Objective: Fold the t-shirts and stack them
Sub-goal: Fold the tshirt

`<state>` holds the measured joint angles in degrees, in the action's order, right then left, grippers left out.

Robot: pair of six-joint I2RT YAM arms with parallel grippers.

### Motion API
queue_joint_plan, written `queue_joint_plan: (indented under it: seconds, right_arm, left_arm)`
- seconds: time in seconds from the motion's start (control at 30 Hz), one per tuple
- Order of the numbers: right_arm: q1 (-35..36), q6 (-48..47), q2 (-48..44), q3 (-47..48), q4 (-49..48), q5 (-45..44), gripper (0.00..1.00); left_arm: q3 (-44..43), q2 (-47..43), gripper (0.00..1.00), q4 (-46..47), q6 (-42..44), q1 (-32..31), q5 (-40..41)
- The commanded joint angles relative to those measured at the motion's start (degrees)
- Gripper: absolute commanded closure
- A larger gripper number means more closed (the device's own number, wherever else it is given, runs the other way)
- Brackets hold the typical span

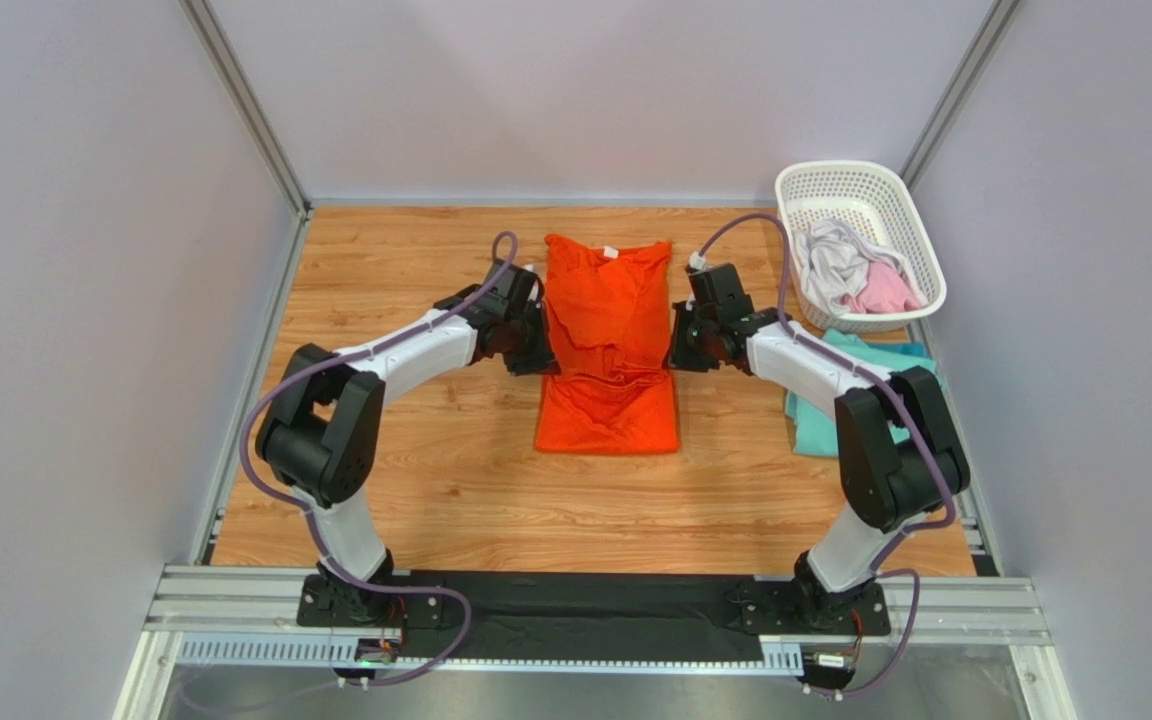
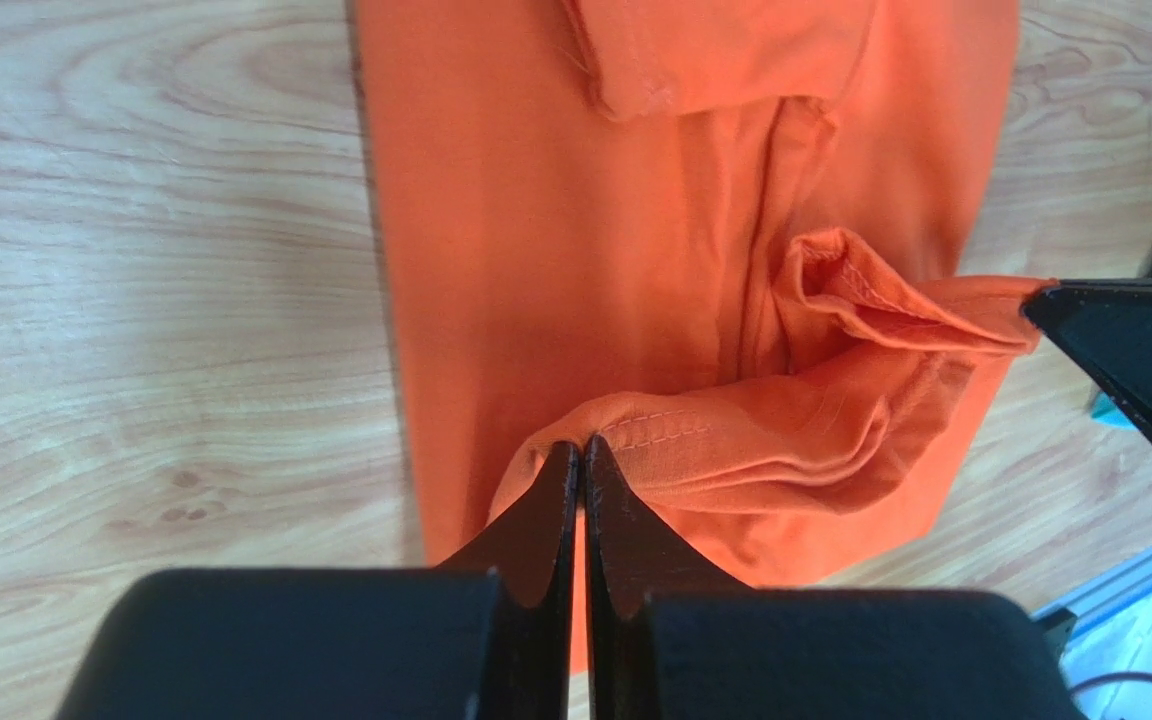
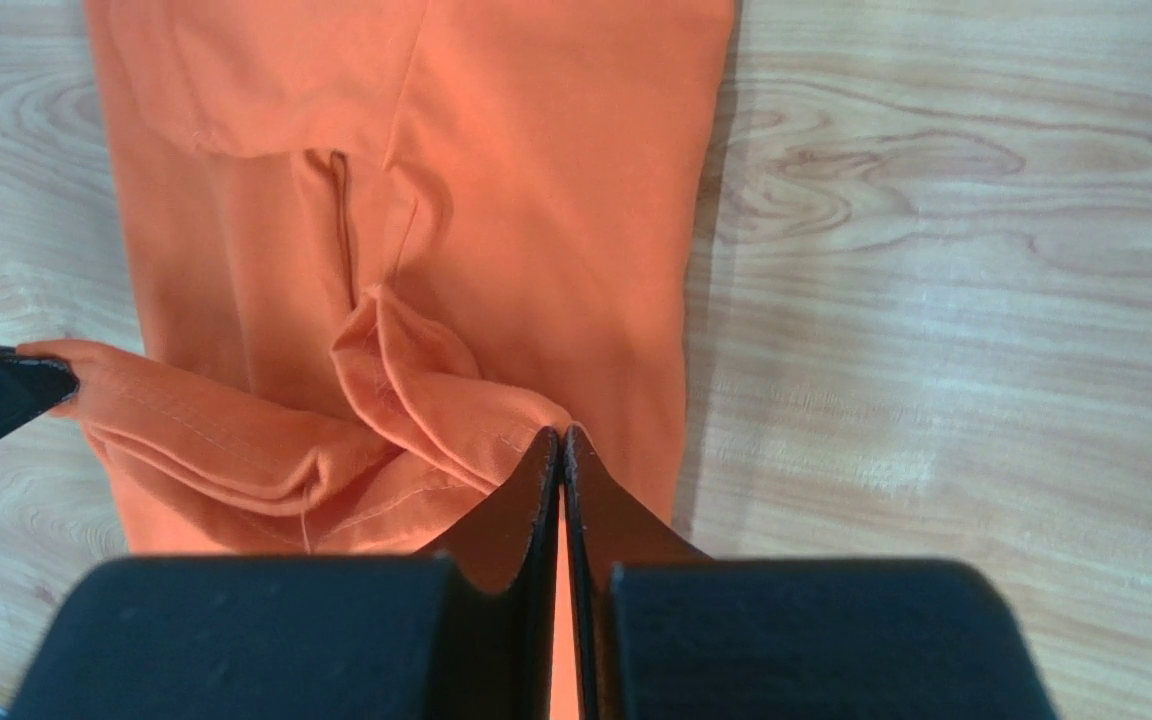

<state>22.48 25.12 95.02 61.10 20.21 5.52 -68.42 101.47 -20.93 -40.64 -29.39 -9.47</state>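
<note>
An orange t-shirt (image 1: pixel 608 323) lies lengthwise in the middle of the wooden table, collar at the far end. My left gripper (image 1: pixel 534 357) is shut on the hem at the shirt's left edge; in the left wrist view its tips (image 2: pixel 582 443) pinch the stitched hem (image 2: pixel 687 428). At the right edge my right gripper (image 1: pixel 683 357) is shut on the same hem, its tips (image 3: pixel 561 435) biting the cloth (image 3: pixel 432 405). The hem hangs raised and bunched between the two grippers over the flat shirt body (image 3: pixel 537 180). A teal t-shirt (image 1: pixel 815 428) lies under the right arm.
A white lattice basket (image 1: pixel 853 173) stands at the back right, holding a grey-white shirt (image 1: pixel 833 263) and a pink one (image 1: pixel 886 288). Grey walls close in the table on three sides. The arm bases sit on a rail at the near edge.
</note>
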Motion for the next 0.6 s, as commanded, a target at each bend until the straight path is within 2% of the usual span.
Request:
queue_joint_plan:
  seconds: [0.0, 0.1, 0.2, 0.23, 0.3, 0.33, 0.5, 0.53, 0.57]
  right_arm:
    - [-1.4, -1.4, 2.6, 3.8, -2.7, 2.4, 0.97]
    - [-1.8, -1.1, 3.6, 4.6, -2.5, 2.7, 0.95]
    - [-2.0, -1.0, 4.0, 5.6, -2.5, 2.7, 0.89]
    - [-2.1, -1.3, 4.1, 6.1, -1.7, 2.6, 0.85]
    - [-2.3, -1.7, 3.5, 7.2, -0.1, 1.4, 0.72]
    - [-2.3, -2.0, 3.1, 7.9, 1.3, 1.0, 0.67]
    - [-1.7, -2.1, -4.4, 5.9, 3.7, 4.0, 0.27]
    - [-1.4, -1.9, -8.3, 3.3, 3.6, 4.1, 0.17]
    - [-0.5, -1.7, -10.1, 1.9, 3.5, 4.4, 0.00]
  left_arm:
    - [-2.5, 0.8, 0.99, -0.6, 0.6, 0.9, -0.5]
    - [-4.2, 2.0, 0.96, -2.5, 0.7, 1.3, 0.2]
    - [-6.8, 2.3, 0.81, -6.7, -0.5, 1.5, 2.9]
    - [-7.3, 2.1, 0.59, -8.3, -0.4, 1.5, 3.6]
    - [-7.7, 0.0, 0.30, -9.0, -0.6, 1.4, 3.9]
    - [-7.5, -1.1, 0.01, -9.5, -0.6, 1.4, 4.5]
    - [-4.4, -10.9, 0.00, -11.9, -0.3, 1.4, 5.4]
    - [-3.0, -12.7, 0.00, -11.5, -0.5, 1.1, 5.3]
    - [0.1, -16.4, 0.00, -11.2, -0.8, 0.9, 5.2]
